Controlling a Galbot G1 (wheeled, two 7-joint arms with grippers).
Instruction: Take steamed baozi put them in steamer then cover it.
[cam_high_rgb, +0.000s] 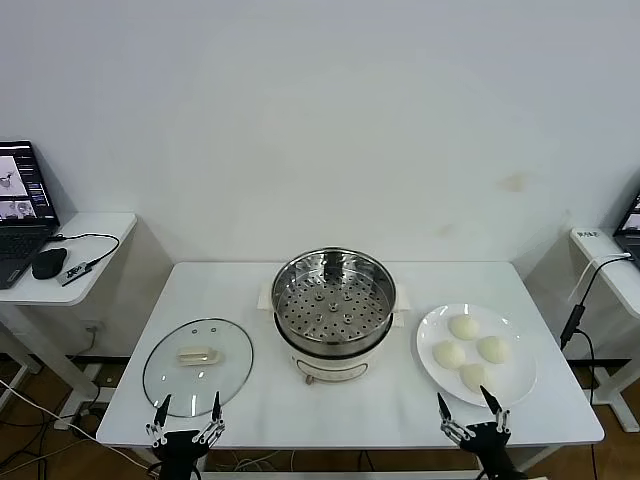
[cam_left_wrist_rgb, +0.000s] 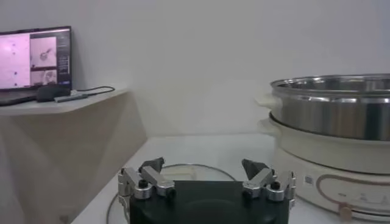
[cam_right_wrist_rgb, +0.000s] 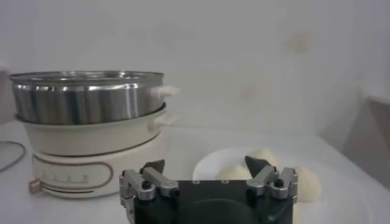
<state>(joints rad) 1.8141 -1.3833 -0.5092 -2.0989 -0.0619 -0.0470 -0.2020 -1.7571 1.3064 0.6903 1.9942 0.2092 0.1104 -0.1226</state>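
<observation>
1. Steamer (cam_high_rgb: 334, 312) stands mid-table, uncovered, perforated tray bare; its steel wall and white base also show in both wrist views (cam_left_wrist_rgb: 332, 131) (cam_right_wrist_rgb: 91, 125).
2. Cover (cam_high_rgb: 197, 365) lies flat on the white table (cam_high_rgb: 400, 410), on the steamer's left, handle up.
3. Four steamed baozi (cam_high_rgb: 471, 351) sit clustered on a white plate (cam_high_rgb: 520, 385) on the steamer's right.
4. Left gripper (cam_high_rgb: 186, 413) hovers at the table's near edge just below the cover, fingers spread, holding nothing.
5. Right gripper (cam_high_rgb: 469, 408) hovers at the near edge by the plate, fingers spread, holding nothing.
</observation>
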